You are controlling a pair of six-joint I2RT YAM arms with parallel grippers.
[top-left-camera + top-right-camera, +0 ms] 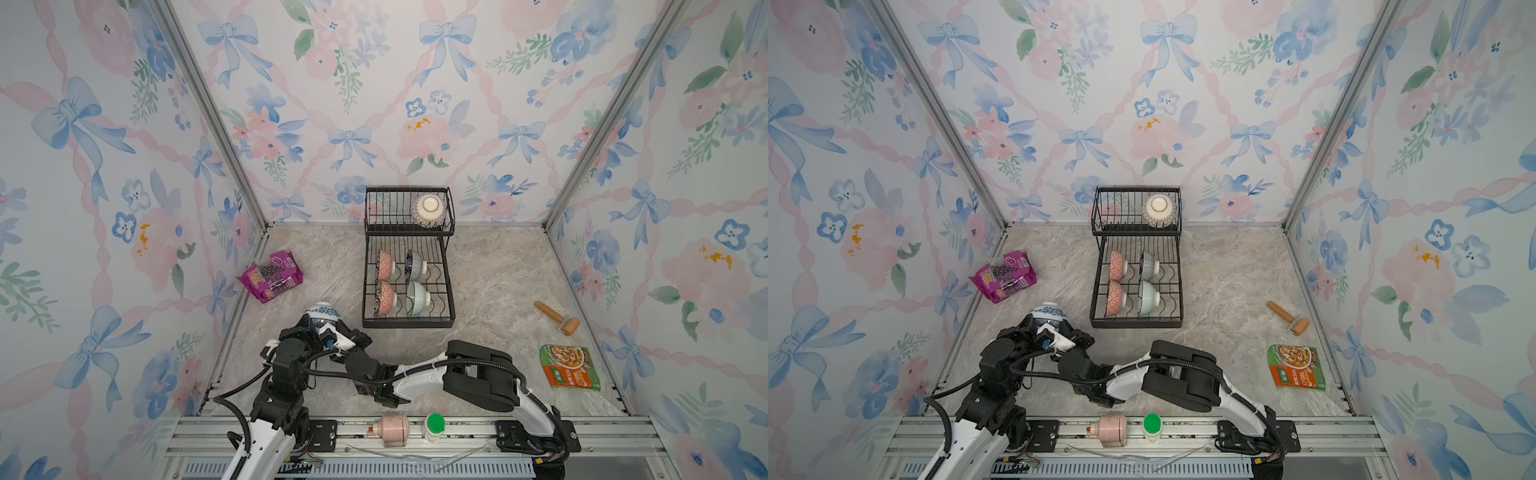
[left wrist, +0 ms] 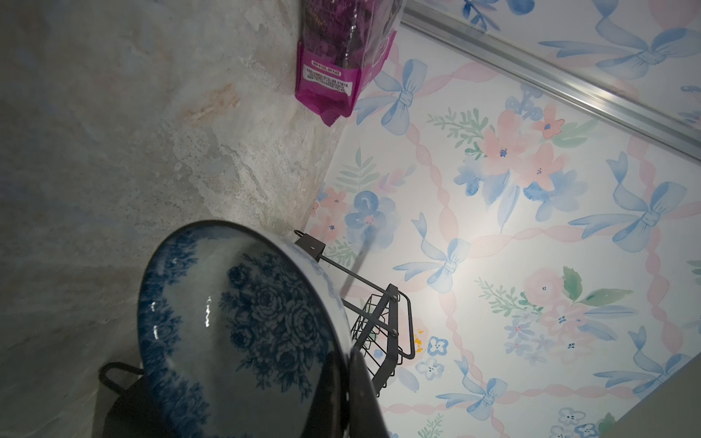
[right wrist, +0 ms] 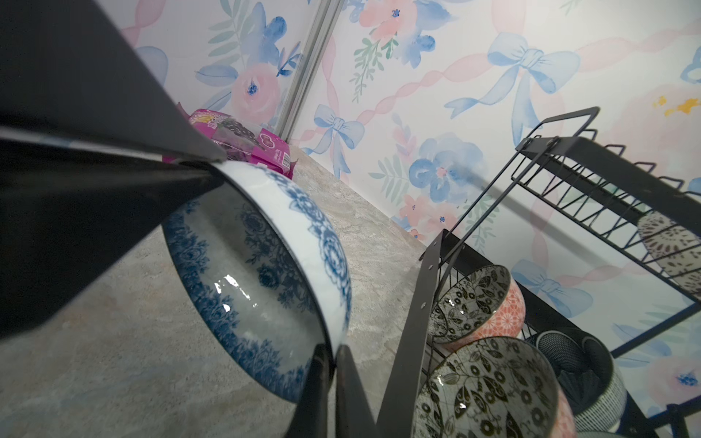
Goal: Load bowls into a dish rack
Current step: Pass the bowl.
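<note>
In both top views the dish rack (image 1: 409, 323) (image 1: 1138, 323) stands at the back of the surface (image 1: 498, 270). The blue floral bowl (image 1: 322, 312) (image 1: 1047, 311) is outside the rack, near its front left corner, tilted on its side. The left jaws and the right jaws are both closed on its rim, from opposite sides. In the lower tier of the rack two pink-red bowls (image 1: 384, 266) (image 1: 385, 297), a dark blue bowl (image 1: 417, 264) and a mint green bowl (image 1: 417, 297) stand on edge. A cream bowl (image 1: 429, 211) lies upside down in the upper tier.

In the left wrist view the left jaws grip the rim of the blue floral bowl (image 2: 242, 322). A corner of the rack (image 2: 390, 314) shows behind it.

In the right wrist view the right jaws pinch the rim of the bowl (image 3: 265, 284), and the left jaws pinch the opposite side. The rack (image 3: 417, 303) is just beside the bowl, not touching it.
</note>
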